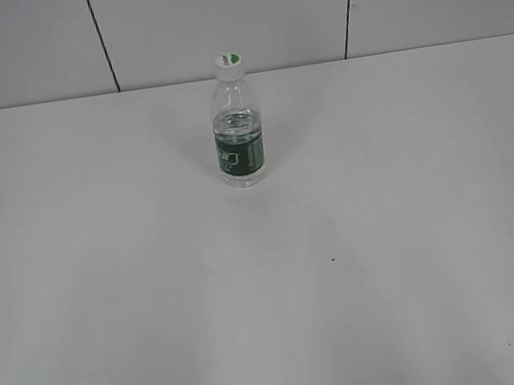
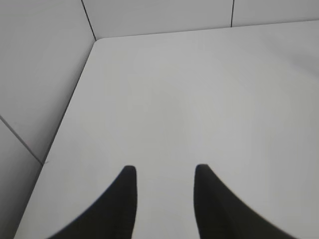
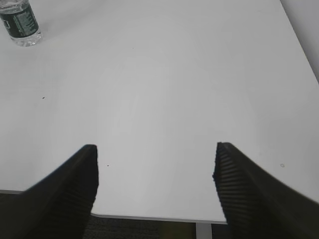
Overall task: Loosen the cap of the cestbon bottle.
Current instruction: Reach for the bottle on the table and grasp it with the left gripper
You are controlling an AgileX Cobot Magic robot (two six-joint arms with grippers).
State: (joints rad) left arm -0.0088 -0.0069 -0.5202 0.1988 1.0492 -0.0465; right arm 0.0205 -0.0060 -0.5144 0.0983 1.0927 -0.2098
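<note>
The cestbon bottle stands upright toward the back middle of the white table, clear with a dark green label. Its white cap with a green mark sits on top. In the right wrist view only the bottle's lower body shows at the top left corner; the cap is cut off there. My right gripper is open and empty above the table's near edge, far from the bottle. My left gripper is open and empty over the table's left part. Neither gripper shows in the exterior view.
A grey panelled wall stands behind the table. The left wrist view shows the table's far left corner and left edge. The right wrist view shows the near edge and a table leg.
</note>
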